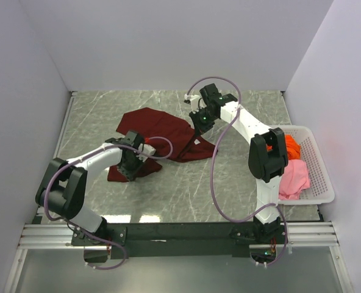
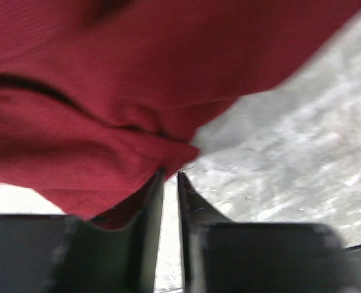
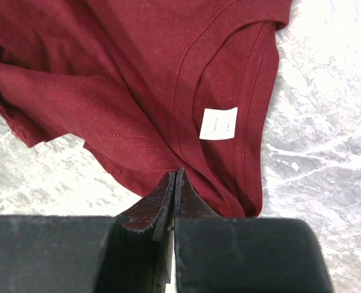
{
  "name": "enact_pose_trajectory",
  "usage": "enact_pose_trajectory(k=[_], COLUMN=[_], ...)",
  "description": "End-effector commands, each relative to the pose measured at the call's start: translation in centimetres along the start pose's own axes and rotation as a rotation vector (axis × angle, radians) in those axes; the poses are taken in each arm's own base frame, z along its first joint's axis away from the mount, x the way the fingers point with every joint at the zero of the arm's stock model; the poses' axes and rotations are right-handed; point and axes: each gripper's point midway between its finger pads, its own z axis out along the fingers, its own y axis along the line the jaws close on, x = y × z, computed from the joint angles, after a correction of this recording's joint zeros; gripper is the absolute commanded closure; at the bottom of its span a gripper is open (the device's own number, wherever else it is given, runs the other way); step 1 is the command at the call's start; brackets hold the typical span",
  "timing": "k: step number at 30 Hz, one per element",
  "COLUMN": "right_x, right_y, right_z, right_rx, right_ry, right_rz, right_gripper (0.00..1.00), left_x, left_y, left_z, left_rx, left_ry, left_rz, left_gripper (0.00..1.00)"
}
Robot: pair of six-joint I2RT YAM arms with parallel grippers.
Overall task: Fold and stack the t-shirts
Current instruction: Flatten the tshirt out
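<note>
Inside maroon t-shirt (image 3: pixel 107 61) neck, white tag (image 3: pixel 218 124), print illegible, right claw (image 3: pixel 173 177) pinching cloth

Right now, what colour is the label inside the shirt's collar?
White label on the maroon shirt; clearest in right wrist view.

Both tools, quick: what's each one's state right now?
Left tool: nearly closed, pinching an edge of the maroon t-shirt.
Right tool: closed on the maroon t-shirt, near its collar.
</note>
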Motion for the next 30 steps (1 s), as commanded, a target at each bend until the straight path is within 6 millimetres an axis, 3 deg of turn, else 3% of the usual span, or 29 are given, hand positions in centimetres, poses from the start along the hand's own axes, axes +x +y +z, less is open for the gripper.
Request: enact_pose_trajectory(k=[1, 2, 5, 10, 14, 17, 23, 30], right_x=[-1.4, -1.3, -1.3, -1.2, -1.0, -0.9, -0.7, -0.4], right_y=[-0.3, -0.4, -0.5, -0.5, -0.5, -0.4, -0.5, -0.7], right_z=[-1.9, -1.8, -1.9, -2.0, -2.0, -1.9, -2.1, -1.8], right_rx=[0.027, 0.029, 0.030, 0.031, 0.032, 0.033, 0.038, 0.038], right_ry=[-0.058, -0.055, -0.056, -0.057, -0.056, -0.054, -0.056, -0.053], right_rz=[-0.029, -0.026, -0.026, -0.024, -0.023, -0.019, -0.018, -0.013], right_gripper=[1.00, 1.00, 1.00, 1.00, 1.00, 1.00, 1.00, 1.00], left_x=[-0.9, -0.8, -1.2, -2.9, -3.1, -3.1, -2.3, -0.6], left_y=[1.9, 2.4, 3.1, 2.2, -0.6, -1.0, -0.8, 0.5], left_z=[-1.2, -1.2, -1.8, -3.9, -3.7, -2.9, -0.8, 0.6], left_rx=[-0.013, -0.006, 0.004, 0.056, 0.094, 0.075, 0.029, -0.053], left_ry=[-0.053, -0.057, -0.080, -0.151, -0.123, -0.096, -0.018, 0.062], left_rz=[-0.059, -0.082, -0.108, -0.106, -0.058, -0.049, -0.051, -0.056], left_gripper=[0.83, 0.91, 0.99, 0.99, 0.68, 0.55, 0.53, 0.56])
